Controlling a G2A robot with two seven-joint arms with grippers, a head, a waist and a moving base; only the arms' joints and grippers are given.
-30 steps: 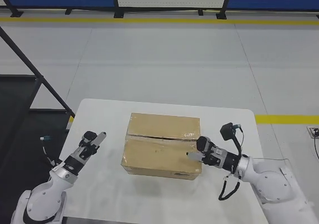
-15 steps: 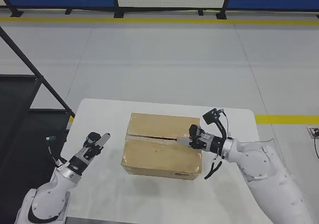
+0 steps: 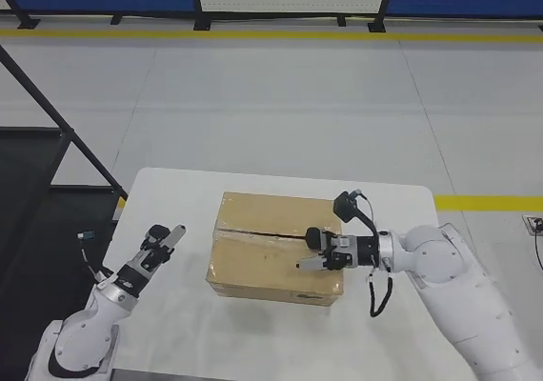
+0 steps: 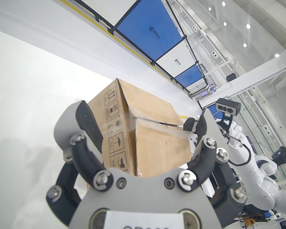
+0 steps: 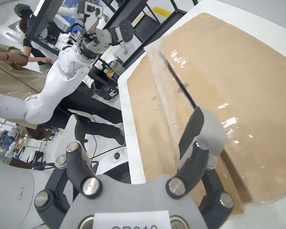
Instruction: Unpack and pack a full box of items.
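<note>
Tape (image 5: 162, 101) glints on box (image 5: 228, 72) seam in right wrist view; left hand (image 4: 143, 111), right hand (image 3: 308, 251) spread.

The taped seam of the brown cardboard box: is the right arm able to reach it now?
Probably yes. The open right gripper hovers over the brown cardboard box, close beside the taped seam on its top, with nothing lying between them.

Black picture signs (image 4: 113, 129) in a row down one end of the box (image 4: 157, 148), up arrows, a glass, an umbrella, small black print on blue panels (image 4: 155, 29), white labels (image 4: 145, 220) at both wrists, letters cut off
</note>
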